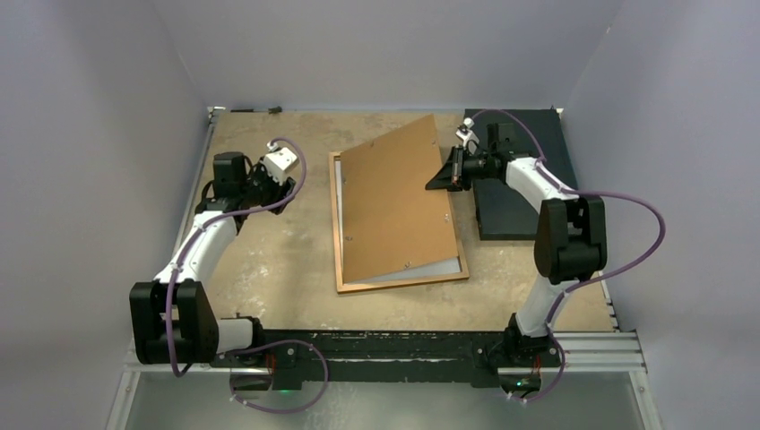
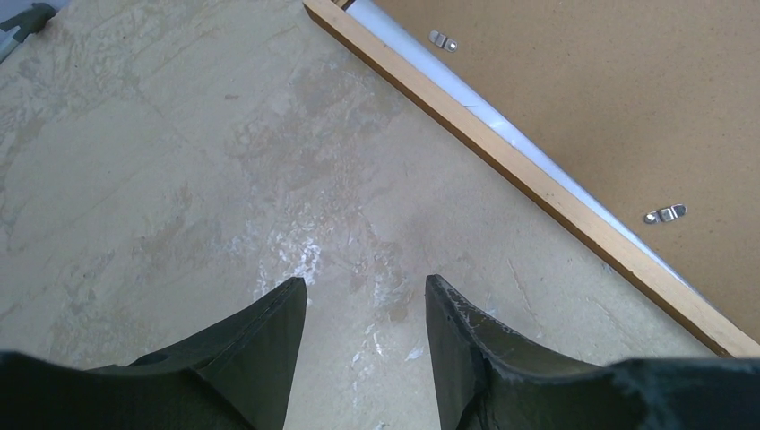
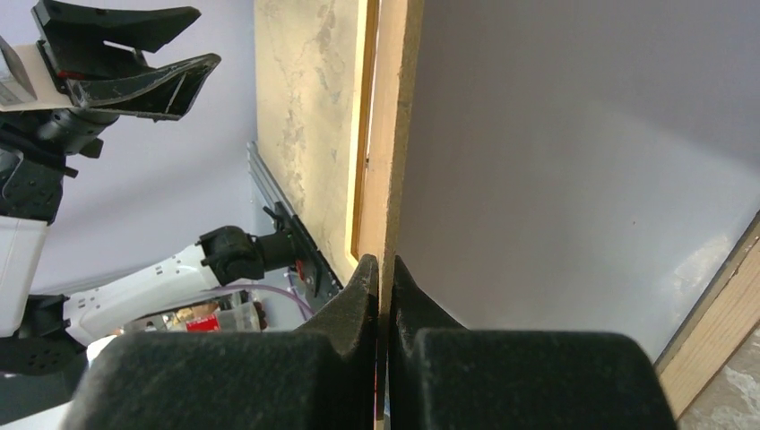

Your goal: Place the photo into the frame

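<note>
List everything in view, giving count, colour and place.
table: one, mottled beige, under everything
frame: one, orange-brown wood, flat at mid-table
backing board: one, brown, askew over the frame
pale sheet: one, whitish, inside the frame under the backing board; cannot tell whether it is photo or glass
clips: two seen by the left wrist, silver, on the backing board near the frame's rail
black slab: one, black, far right of the table
left gripper: one, black, open above bare table left of the frame
right gripper: one, black, shut on the backing board's right edge
</note>
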`<state>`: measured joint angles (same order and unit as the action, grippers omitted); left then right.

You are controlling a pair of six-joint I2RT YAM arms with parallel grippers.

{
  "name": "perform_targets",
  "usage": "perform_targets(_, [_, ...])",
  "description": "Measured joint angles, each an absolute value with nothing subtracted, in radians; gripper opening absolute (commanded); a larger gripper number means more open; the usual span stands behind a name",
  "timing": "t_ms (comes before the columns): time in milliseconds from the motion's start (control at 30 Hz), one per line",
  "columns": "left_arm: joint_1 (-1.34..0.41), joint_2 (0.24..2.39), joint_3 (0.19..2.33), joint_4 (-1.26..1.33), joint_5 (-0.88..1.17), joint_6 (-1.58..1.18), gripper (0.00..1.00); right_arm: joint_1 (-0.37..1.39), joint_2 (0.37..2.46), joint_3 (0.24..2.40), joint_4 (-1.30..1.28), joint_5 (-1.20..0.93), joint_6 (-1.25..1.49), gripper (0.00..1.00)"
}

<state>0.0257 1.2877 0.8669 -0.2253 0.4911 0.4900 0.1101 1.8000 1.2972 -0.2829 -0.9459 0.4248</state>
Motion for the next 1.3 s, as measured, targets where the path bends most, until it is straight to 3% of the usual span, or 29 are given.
perform_targets(1300, [-0.120,1.433,0.794,-0.084,0.378,0.490,0.46,0.110,1.879,1.374,-0.306,-1.031,0.418,0.00])
